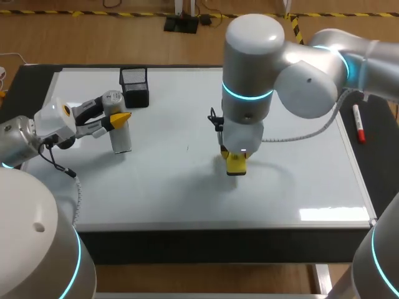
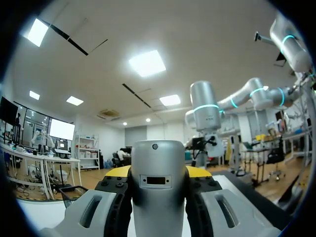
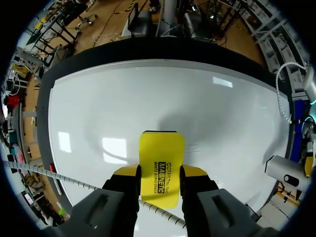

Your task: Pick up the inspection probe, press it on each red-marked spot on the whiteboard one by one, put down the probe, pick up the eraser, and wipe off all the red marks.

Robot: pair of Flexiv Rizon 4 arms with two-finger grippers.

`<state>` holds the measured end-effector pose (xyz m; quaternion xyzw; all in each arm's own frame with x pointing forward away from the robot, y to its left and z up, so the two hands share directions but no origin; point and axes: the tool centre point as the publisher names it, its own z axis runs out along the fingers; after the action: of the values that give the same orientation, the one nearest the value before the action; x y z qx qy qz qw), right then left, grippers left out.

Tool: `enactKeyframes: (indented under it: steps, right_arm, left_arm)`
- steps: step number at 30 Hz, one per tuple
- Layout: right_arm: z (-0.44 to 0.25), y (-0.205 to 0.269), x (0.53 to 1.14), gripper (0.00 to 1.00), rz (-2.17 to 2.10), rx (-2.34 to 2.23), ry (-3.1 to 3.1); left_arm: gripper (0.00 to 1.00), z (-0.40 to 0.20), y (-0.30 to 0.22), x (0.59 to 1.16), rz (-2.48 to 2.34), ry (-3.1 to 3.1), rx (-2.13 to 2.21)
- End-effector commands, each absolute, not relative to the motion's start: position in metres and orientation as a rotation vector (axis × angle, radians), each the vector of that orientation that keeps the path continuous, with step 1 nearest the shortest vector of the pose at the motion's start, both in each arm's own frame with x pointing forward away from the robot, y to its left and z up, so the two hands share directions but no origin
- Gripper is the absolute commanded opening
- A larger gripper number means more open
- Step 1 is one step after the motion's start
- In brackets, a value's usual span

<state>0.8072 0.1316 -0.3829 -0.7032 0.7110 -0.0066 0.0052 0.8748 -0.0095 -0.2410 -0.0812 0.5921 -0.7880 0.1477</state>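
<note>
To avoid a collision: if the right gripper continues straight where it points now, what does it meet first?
The whiteboard: the right gripper points down at it, and its eraser would touch first. The gap is unclear.

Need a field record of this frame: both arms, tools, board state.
left gripper: fingers shut on probe, held upright over the board's left part
right gripper: fingers shut on eraser, down at mid-board
whiteboard: no red marks visible
mesh holder: black, on the board just behind the probe
marker: lying off the board's right edge
stage: probe not yet put down; eraser already in hand
</note>
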Motion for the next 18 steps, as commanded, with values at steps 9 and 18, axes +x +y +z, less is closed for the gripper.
enactKeyframes:
  steps: [9,18]
  right_arm:
    - [-0.382,0.13,0.807,0.0,-0.024,-2.202,2.223]
    - [-0.38,0.123,0.829,0.0,-0.037,-2.186,2.238]
  left_arm:
    - [0.0,-0.24,-0.009,0.874,-2.267,1.702,-0.233]
    - [0.0,-0.24,-0.009,0.874,-2.267,1.702,-0.233]
